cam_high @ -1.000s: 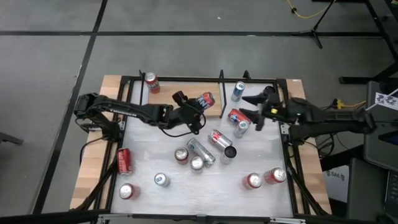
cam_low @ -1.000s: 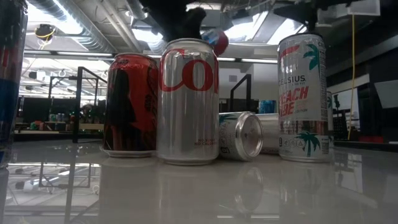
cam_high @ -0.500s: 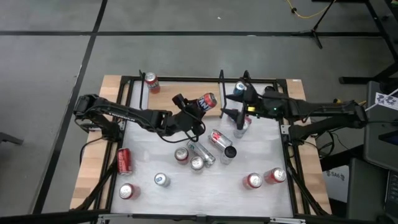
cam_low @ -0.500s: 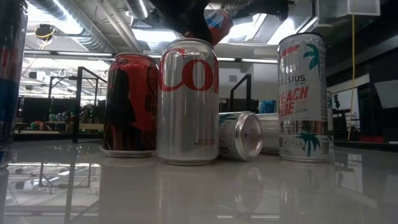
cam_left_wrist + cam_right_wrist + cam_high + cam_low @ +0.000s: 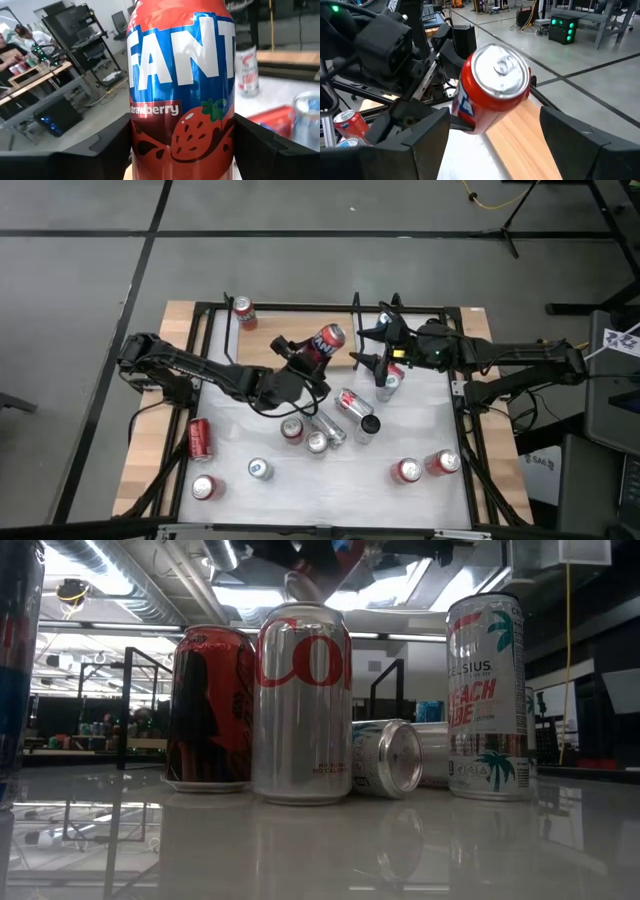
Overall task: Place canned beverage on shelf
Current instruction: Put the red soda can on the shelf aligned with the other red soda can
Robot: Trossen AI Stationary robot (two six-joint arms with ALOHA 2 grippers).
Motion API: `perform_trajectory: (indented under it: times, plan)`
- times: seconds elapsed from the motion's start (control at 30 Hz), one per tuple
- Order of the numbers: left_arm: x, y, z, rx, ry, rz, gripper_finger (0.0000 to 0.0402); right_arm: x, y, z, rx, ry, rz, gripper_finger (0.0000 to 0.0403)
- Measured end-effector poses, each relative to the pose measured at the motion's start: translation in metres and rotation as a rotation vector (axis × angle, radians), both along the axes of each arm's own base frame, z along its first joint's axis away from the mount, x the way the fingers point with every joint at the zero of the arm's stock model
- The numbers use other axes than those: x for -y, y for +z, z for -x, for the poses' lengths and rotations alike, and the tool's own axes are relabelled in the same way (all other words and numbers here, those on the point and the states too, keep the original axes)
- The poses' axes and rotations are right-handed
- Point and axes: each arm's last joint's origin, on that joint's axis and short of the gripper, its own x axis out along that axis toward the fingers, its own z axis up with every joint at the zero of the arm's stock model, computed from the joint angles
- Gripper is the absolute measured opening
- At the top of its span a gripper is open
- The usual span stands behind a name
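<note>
High view: the left gripper (image 5: 315,348) is clamped on a red and blue strawberry soda can (image 5: 327,338), held tilted above the near edge of the shelf (image 5: 265,340); since a second ago this can has shifted a little toward the far side, and the left arm's elbow has drawn in over the white tabletop (image 5: 330,470). The right gripper (image 5: 372,346) has travelled left from the right rail and now sits just right of the held can, fingers spread wide and holding nothing, with the can's silver top facing it. The shelf, a light wooden board with black rails, runs along the far side of the table; one red can (image 5: 243,311) stands at its far left end, and bare board lies open between that can and the held one. A blue can (image 5: 383,323) stands just beyond the right gripper. Near of the grippers a cluster of upright and fallen cans (image 5: 325,426) crowds mid-table. Loose cans also stand near the left rail (image 5: 200,438) and near the right corner (image 5: 442,462).
</note>
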Motion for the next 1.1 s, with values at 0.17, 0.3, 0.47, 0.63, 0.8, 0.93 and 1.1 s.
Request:
perform_trajectory:
  times: [0.17, 0.3, 0.47, 0.63, 0.8, 0.93, 1.1]
  plan:
    - [0.001, 0.009, -0.004, 0.061, -0.032, -0.013, 0.0267, 0.0, 0.002, 0.0, 0.011, 0.007, 0.023, 0.0301]
    - [0.003, 0.016, -0.005, 0.088, -0.061, -0.035, 0.0268, -0.001, 0.005, -0.001, 0.038, 0.037, 0.049, 0.0301]
    - [0.004, 0.019, -0.006, 0.109, -0.069, -0.042, 0.0268, -0.002, 0.012, -0.002, 0.105, 0.077, 0.091, 0.0301]
    - [0.005, 0.021, -0.007, 0.134, -0.1, -0.032, 0.0268, -0.002, 0.014, -0.004, 0.13, 0.076, 0.094, 0.0301]
    - [0.003, 0.022, -0.008, 0.143, -0.123, -0.026, 0.0268, -0.002, 0.008, -0.016, 0.134, 0.069, 0.096, 0.0301]
    - [0.003, 0.022, -0.007, 0.148, -0.106, -0.026, 0.0268, -0.001, 0.005, -0.025, 0.164, 0.055, 0.101, 0.0301]
    - [0.003, 0.023, -0.007, 0.157, -0.102, -0.024, 0.0268, -0.001, 0.006, -0.03, 0.196, 0.057, 0.123, 0.0301]
